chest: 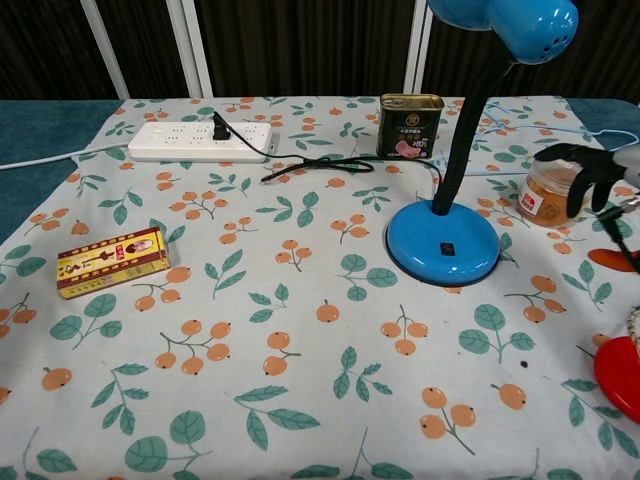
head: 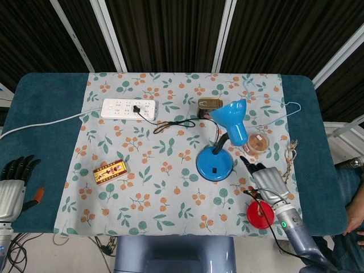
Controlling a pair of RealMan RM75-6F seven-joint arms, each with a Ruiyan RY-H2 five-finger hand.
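**Inspector:** Report the hands.

**Assistant:** The right hand [head: 267,180] hangs over the near right of the desk [head: 45,114], just right of the round glossy blue base of the desk lamp [head: 214,165] and near the small clear plastic jar with brownish contents [head: 257,142]. Its dark fingers [chest: 585,160] are spread, curling slightly downward, and hold nothing; a thin black cable runs past the wrist. The left hand [head: 11,187] hovers at the near left edge over the teal cover, fingers extended and apart, empty.

**Inspector:** Handling advice?

**Assistant:** In my judgement, any approach to the lamp should come in low and slow: the bent neck and heavy shade could tip it, and the jar stands close.

**Inspector:** Other items?

**Assistant:** A matte floral cloth [head: 165,187]; a white plastic power strip [head: 128,108], one black plug inserted; a rectangular metal tin [chest: 410,126]; a flat red-and-gold box [head: 110,172]; a red disc [head: 260,214].
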